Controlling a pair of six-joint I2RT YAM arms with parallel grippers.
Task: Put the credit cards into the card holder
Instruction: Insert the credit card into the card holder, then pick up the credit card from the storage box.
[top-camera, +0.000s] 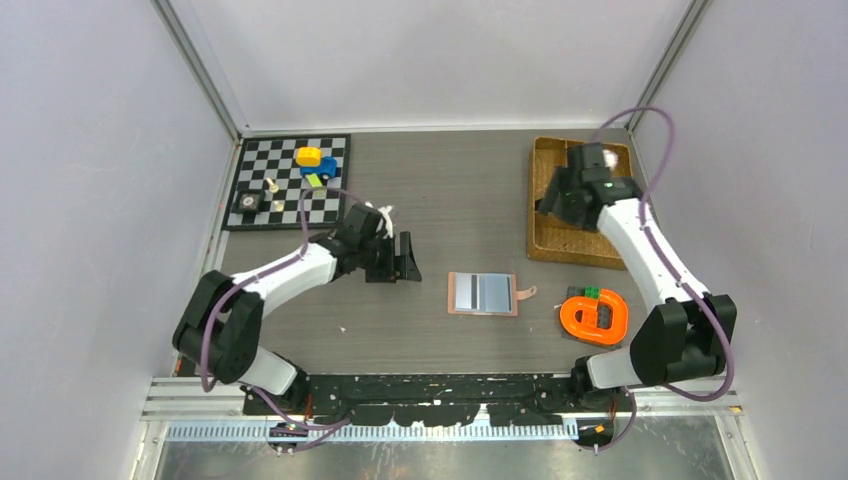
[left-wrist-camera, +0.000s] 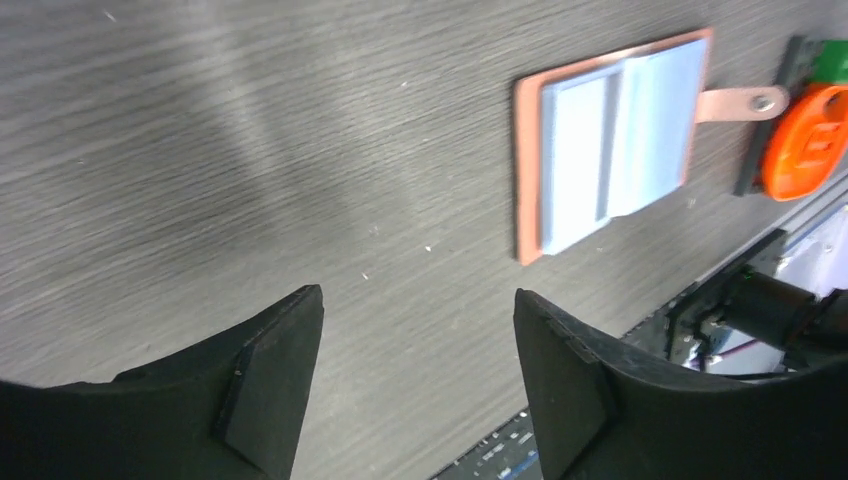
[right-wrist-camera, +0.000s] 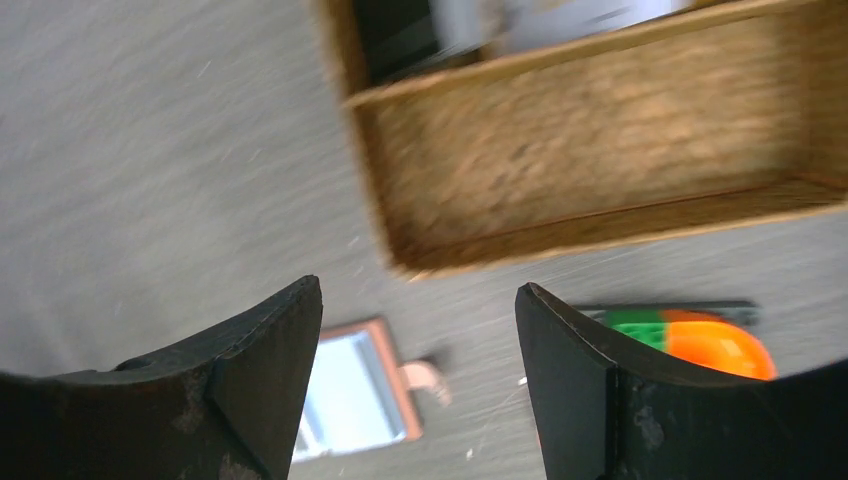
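**Card holder and grippers, seen from above and from both wrists.**
The pink card holder (left-wrist-camera: 527, 180) is laid open mid-table, with pale and grey credit cards (left-wrist-camera: 640, 130) lying within its outline. The left gripper (left-wrist-camera: 415, 330) is seen beside it, jaws spread and empty. The right gripper (right-wrist-camera: 418, 320) is seen at the wicker tray (right-wrist-camera: 560, 130), jaws likewise spread and empty.

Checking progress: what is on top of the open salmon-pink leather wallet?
Two pale grey flat cards lie side by side on the salmon-pink leather wallet; anything beneath them is covered.
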